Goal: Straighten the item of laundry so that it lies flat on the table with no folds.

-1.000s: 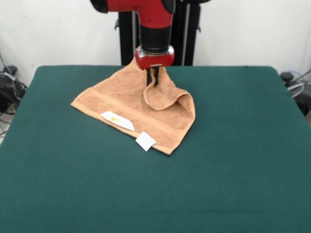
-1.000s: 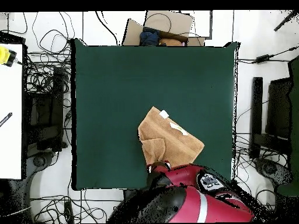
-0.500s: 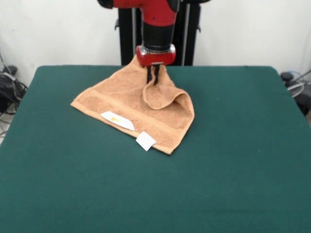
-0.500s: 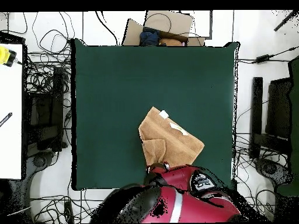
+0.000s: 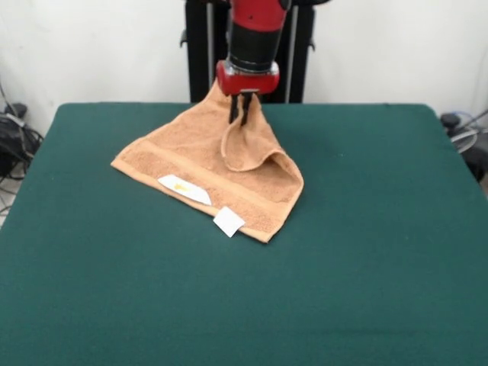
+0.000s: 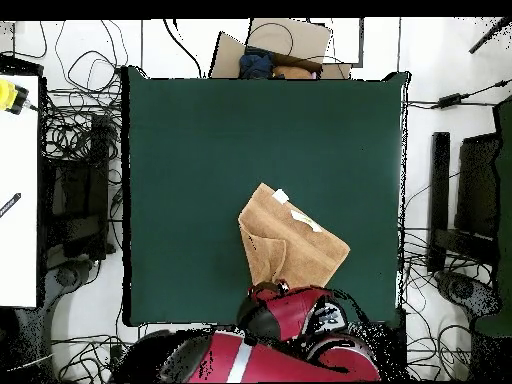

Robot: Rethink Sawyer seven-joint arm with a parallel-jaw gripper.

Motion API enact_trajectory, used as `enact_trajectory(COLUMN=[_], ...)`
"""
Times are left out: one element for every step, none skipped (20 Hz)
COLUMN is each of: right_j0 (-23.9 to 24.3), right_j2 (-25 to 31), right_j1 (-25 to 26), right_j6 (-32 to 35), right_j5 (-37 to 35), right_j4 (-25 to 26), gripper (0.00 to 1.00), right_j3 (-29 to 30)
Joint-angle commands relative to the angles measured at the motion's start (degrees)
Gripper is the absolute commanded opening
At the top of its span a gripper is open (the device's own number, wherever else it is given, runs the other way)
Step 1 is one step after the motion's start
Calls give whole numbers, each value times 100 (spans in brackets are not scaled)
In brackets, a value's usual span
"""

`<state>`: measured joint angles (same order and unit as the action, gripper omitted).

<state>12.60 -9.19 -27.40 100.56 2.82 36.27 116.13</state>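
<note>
Gripper (image 5: 240,116): fingers pinched together on towel's far corner, lifted.
Towel (image 5: 194,164): folded, rest lay on table (image 5: 366,267).
Tags (image 5: 185,188): two, white, near edge.

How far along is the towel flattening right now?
Done: the gripper has pinched the folded-over flap of the towel and holds it raised. In hand: peeling that flap up. Left: carry it clear, lay it down on the table; a fold remains on the towel.

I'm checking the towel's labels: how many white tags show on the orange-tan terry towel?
2: a long white tag on the near border of the orange-tan terry towel, and a small square tag nearer the corner. Folds may hide others.
</note>
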Motion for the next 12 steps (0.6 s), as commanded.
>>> enact_trajectory(right_j0=[-277, -319, -315, -349, -372, -423, -458, -497, -503, -529, -568, -606], right_j2=[-390, -416, -406, -427, -479, -528, -606, -647, -711, -739, -776, -857], right_j1=[-158, -192, -278, -308, -371, -404, -415, -452, -490, -523, -534, -485], right_j6=[1028, 1018, 979, 969, 963, 963, 965, 966, 960, 955, 960, 984], right_j5=[-68, -86, -170, -190, -185, -195, -139, -149, -95, -96, -76, 32], right_j4=[-352, -370, -384, -402, -388, -401, -383, -391, -354, -355, -355, -339], gripper=[0, 0, 0, 0, 0, 0, 0, 0, 0, 0, 0, 0], right_j3=[45, 34, 16, 1, 37, 29, 53, 56, 105, 117, 117, 123])
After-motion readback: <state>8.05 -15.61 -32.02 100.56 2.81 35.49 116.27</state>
